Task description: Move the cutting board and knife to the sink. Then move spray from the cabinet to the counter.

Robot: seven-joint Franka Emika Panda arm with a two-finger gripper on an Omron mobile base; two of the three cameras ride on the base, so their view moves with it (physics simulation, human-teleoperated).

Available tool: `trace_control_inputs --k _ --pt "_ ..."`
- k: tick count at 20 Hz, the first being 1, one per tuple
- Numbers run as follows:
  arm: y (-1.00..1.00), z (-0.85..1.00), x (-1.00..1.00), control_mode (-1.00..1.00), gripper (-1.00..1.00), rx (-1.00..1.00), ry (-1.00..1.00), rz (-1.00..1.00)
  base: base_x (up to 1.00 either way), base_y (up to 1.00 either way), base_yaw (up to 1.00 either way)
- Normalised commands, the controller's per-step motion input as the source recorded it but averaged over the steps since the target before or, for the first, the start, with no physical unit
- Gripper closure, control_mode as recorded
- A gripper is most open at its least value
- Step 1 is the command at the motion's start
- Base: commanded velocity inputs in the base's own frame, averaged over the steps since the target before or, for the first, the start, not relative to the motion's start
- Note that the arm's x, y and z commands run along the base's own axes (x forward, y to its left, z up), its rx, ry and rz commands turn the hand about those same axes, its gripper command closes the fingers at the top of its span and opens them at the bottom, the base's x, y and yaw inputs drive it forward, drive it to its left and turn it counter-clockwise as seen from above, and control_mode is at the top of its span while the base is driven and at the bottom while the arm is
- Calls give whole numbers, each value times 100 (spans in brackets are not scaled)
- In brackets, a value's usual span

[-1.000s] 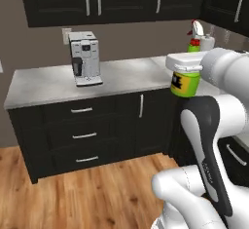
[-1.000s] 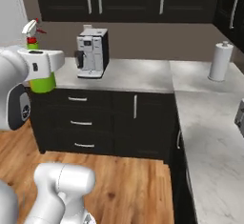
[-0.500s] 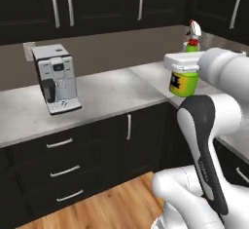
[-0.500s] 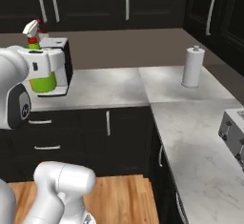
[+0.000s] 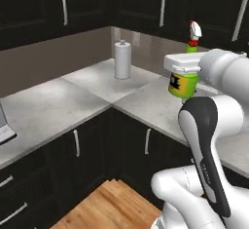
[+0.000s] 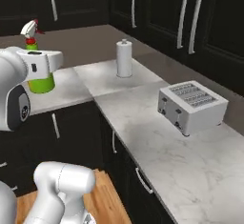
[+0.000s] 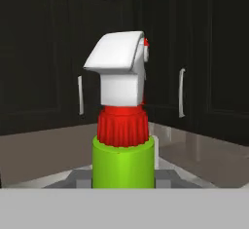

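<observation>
gripper [image 5: 184, 66]: clamped on green spray bottle [image 5: 184, 84], upright, in the air | counter [image 5: 146, 99]: below it | paper towel roll [image 5: 122, 60]: beyond, to its left | toaster [image 6: 191, 106]: off to its right

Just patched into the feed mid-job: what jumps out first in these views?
The green spray bottle stands upright in the gripper, held in the air above the marble counter with its white-and-red nozzle on top. Past it, a white paper-towel roll stands in the counter's corner, and a white toaster sits further along the right-hand run, under near-black cabinets.
</observation>
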Motion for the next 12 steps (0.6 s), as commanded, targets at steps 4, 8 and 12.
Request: trace_control_inputs --k 4,8,12 --pt "0 0 0 100 100 0 0 0 -24 -18 -77" --pt "0 0 0 100 100 0 0 0 -27 15 -74" --pt "0 0 0 100 100 0 0 0 -5 43 -62"
